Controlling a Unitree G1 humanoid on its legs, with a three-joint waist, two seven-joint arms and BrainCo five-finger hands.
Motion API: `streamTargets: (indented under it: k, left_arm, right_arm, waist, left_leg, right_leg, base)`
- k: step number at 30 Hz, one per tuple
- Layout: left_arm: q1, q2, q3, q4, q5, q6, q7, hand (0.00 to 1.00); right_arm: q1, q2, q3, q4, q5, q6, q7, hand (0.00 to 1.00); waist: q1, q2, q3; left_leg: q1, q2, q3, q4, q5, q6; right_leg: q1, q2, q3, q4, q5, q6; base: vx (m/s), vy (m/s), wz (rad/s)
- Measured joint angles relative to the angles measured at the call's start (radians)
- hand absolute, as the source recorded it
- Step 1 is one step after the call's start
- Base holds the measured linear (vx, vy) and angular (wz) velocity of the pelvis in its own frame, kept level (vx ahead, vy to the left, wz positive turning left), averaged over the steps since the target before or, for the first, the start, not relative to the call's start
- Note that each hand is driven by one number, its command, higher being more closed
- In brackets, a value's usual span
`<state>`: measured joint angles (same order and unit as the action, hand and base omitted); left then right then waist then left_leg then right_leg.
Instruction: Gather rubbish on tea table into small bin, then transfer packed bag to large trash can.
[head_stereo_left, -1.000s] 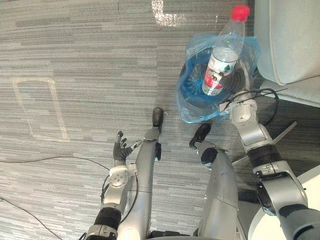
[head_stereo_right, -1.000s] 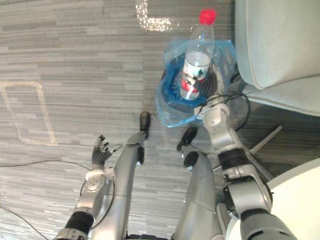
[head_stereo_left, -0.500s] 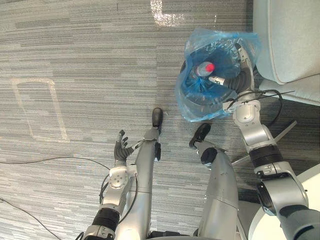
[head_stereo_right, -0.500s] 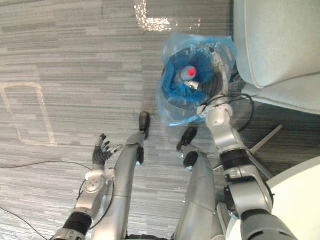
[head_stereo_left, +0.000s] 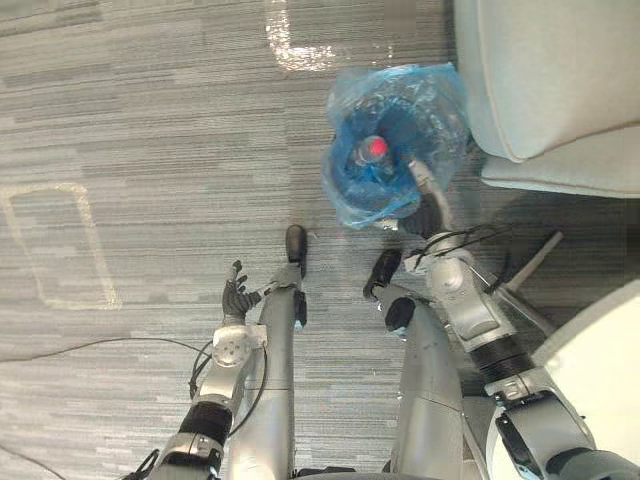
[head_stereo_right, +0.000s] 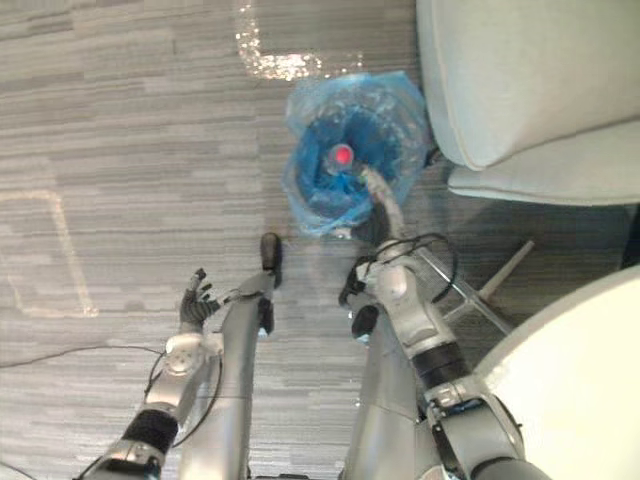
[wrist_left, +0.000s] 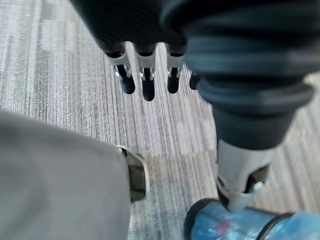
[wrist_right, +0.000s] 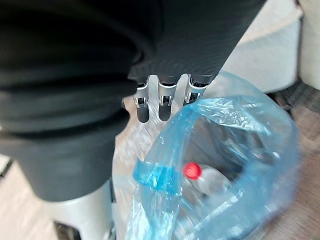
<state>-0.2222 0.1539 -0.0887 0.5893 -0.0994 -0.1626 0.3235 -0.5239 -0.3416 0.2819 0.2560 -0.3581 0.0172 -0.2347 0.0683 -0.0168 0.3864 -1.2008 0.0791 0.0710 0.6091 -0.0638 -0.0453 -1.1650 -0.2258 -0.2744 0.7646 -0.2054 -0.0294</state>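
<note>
On grey striped carpet (head_stereo_left: 150, 120), a small round dark bin (head_stereo_left: 405, 125) lined with a translucent blue plastic bag (head_stereo_left: 445, 95), just beside a pale grey upholstered seat (head_stereo_left: 540, 70). Inside the bin, a clear plastic bottle with a red cap (head_stereo_left: 374, 147), cap up at the bag's mouth. Right hand (wrist_right: 160, 107) over the bin's near rim, fingers straight, grasping nothing. Left hand (head_stereo_left: 234, 297) well apart from the bin, relaxed and empty.

Probably light to lift: thin film and one bottle. Soft, slippery, easily torn. Best gathered at the loose rim overhanging the bin, pinched into a bunch, then drawn straight up to keep the bottle from tipping out.

Hard to make out: the bin's walls under the film, anything beneath the bottle, the bottle's fill. Cut off at the picture's edge, well apart from the bin: a white round tabletop (head_stereo_left: 610, 340).
</note>
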Motion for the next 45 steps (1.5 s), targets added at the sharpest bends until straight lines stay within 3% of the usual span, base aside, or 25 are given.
streamTargets:
  k: [3,9,16,18,21,23,24,25,27,30,31,32,33,36,41,43,45]
  left_arm:
    - [-0.005,-0.007,0.014,0.015,-0.002,0.0,-0.001,0.0]
    - [-0.039,-0.014,0.015,0.054,-0.016,-0.001,-0.001,0.0]
    - [-0.103,-0.022,0.017,0.118,-0.04,-0.01,0.0,0.0]
    - [-0.204,-0.035,0.039,0.232,-0.041,0.003,0.009,0.0]
    - [-0.22,-0.042,0.029,0.197,-0.041,0.002,0.006,0.0]
    - [-0.193,-0.044,-0.02,0.118,-0.04,0.018,0.013,0.0]
    - [-0.189,-0.06,-0.024,0.125,-0.006,-0.038,0.026,0.0]
    - [-0.187,-0.069,-0.024,0.125,0.005,-0.055,0.03,0.0]
    - [-0.179,-0.099,-0.01,0.099,0.011,-0.019,0.041,0.0]
    - [-0.157,-0.091,-0.008,0.084,0.02,-0.037,0.041,0.0]
    - [-0.153,-0.095,0.0,0.085,-0.009,-0.048,0.016,0.0]
    - [-0.154,-0.087,0.011,0.081,-0.108,-0.037,-0.056,0.0]
    - [-0.154,-0.086,0.01,0.079,-0.111,-0.034,-0.056,0.0]
    - [-0.161,-0.087,-0.076,0.072,-0.027,-0.041,0.015,0.0]
    - [-0.189,-0.14,-0.131,0.098,0.031,-0.032,0.058,0.0]
    - [-0.188,-0.141,-0.135,0.113,0.052,-0.051,0.063,0.0]
    - [-0.203,-0.17,-0.037,0.137,0.016,-0.059,0.045,0.0]
  right_arm:
    - [-0.01,0.004,0.007,0.017,-0.042,0.014,0.03,0.0]
    - [-0.127,0.031,0.041,0.242,-0.081,0.009,0.064,0.0]
    - [-0.249,0.073,0.045,0.467,-0.115,-0.082,0.073,0.0]
    - [-0.285,0.099,0.047,0.557,-0.123,-0.125,0.08,0.0]
    - [-0.305,0.109,0.043,0.596,-0.125,-0.156,0.088,0.0]
    - [-0.31,0.126,0.032,0.629,-0.142,-0.169,0.088,0.0]
    - [-0.315,0.124,0.031,0.642,-0.166,-0.165,0.086,0.0]
    - [-0.315,0.124,0.029,0.648,-0.175,-0.165,0.085,0.0]
    - [-0.322,0.127,0.015,0.694,-0.208,-0.172,0.099,0.0]
    - [-0.341,0.122,0.017,0.712,-0.256,-0.187,0.107,0.0]
    - [-0.338,0.123,0.025,0.724,-0.274,-0.195,0.109,0.0]
    - [-0.342,0.124,0.038,0.73,-0.278,-0.219,0.117,0.0]
    - [-0.342,0.125,0.04,0.733,-0.281,-0.226,0.117,0.0]
    - [-0.333,0.141,0.085,0.763,-0.311,-0.226,0.109,0.0]
    - [-0.329,0.173,0.039,0.805,-0.379,-0.199,0.102,0.0]
    - [-0.33,0.175,0.015,0.807,-0.407,-0.188,0.083,0.0]
    - [-0.333,0.182,-0.064,0.814,-0.431,-0.19,0.014,0.0]
  waist:
    - [0.0,0.0,-0.001]
    - [0.014,0.0,-0.003]
    - [0.029,0.002,-0.008]
    - [0.028,0.002,-0.008]
    - [0.027,0.001,-0.009]
    - [0.026,0.001,-0.009]
    - [0.026,0.001,-0.009]
    - [0.026,0.001,-0.009]
    - [0.027,0.001,-0.009]
    - [0.028,0.004,-0.01]
    - [0.029,0.005,-0.011]
    - [0.03,0.005,-0.011]
    - [0.029,0.005,-0.011]
    - [0.029,0.005,-0.011]
    - [0.029,0.005,-0.011]
    - [0.029,0.005,-0.011]
    - [0.027,0.005,-0.011]
  left_leg:
    - [0.004,0.0,0.004,-0.003,0.0,0.001]
    - [-0.006,0.0,0.006,-0.011,0.0,0.002]
    - [-0.039,0.0,0.006,-0.011,0.001,0.003]
    - [-0.051,0.0,-0.003,0.001,0.001,0.003]
    - [-0.075,-0.001,-0.006,0.006,0.004,0.002]
    - [-0.082,-0.002,-0.015,0.01,0.005,0.001]
    - [-0.083,-0.007,-0.022,0.011,0.007,-0.001]
    - [-0.083,-0.008,-0.024,0.011,0.009,-0.002]
    - [-0.083,-0.011,-0.031,0.009,0.014,-0.005]
    - [-0.082,-0.019,-0.034,-0.003,0.02,-0.006]
    - [-0.082,-0.019,-0.037,-0.005,0.023,-0.005]
    - [-0.082,-0.018,-0.036,-0.005,0.023,-0.005]
    - [-0.082,-0.018,-0.036,-0.005,0.023,-0.004]
    - [-0.084,-0.018,-0.037,-0.004,0.025,-0.005]
    - [-0.084,-0.018,-0.042,-0.004,0.028,-0.01]
    - [-0.084,-0.019,-0.043,-0.004,0.031,-0.011]
    - [-0.086,-0.013,-0.042,0.001,0.033,-0.013]
  right_leg:
    - [0.0,0.0,0.006,-0.003,0.003,0.003]
    - [-0.01,0.0,0.007,-0.012,0.006,0.004]
    - [-0.042,0.001,0.007,-0.012,0.007,0.004]
    - [-0.048,0.005,0.005,-0.006,0.006,0.005]
    - [-0.073,0.004,0.008,0.006,0.003,0.008]
    - [-0.075,0.004,0.001,0.009,0.003,0.008]
    - [-0.075,0.002,0.0,0.017,-0.001,0.011]
    - [-0.075,0.0,-0.001,0.019,-0.003,0.011]
    - [-0.075,-0.001,-0.002,0.027,-0.006,0.009]
    - [-0.079,-0.007,-0.002,0.032,-0.012,0.01]
    - [-0.078,-0.006,-0.003,0.032,-0.012,0.009]
    - [-0.079,-0.006,-0.003,0.034,-0.012,0.009]
    - [-0.08,-0.005,-0.002,0.034,-0.012,0.009]
    - [-0.081,-0.004,-0.002,0.036,-0.011,0.008]
    - [-0.083,-0.003,-0.002,0.042,-0.012,0.009]
    - [-0.085,-0.003,0.0,0.047,-0.012,0.009]
    - [-0.089,0.0,0.003,0.045,-0.013,0.009]
  base:
    - [-0.04,0.011,-0.05]
    - [-0.03,0.008,0.0]
    - [0.0,0.0,0.0]
    - [-0.04,0.004,0.03]
    - [-0.04,0.003,0.05]
    - [-0.04,0.004,0.07]
    - [-0.04,0.003,0.12]
    - [-0.04,-0.002,0.17]
    - [-0.04,-0.005,0.11]
    - [-0.05,-0.007,0.11]
    - [-0.04,-0.007,0.07]
    - [-0.04,-0.008,0.03]
    - [-0.04,-0.008,-0.01]
    - [-0.03,-0.003,-0.01]
    - [-0.04,-0.008,0.01]
    - [-0.04,-0.012,0.02]
    - [-0.07,-0.015,-0.04]
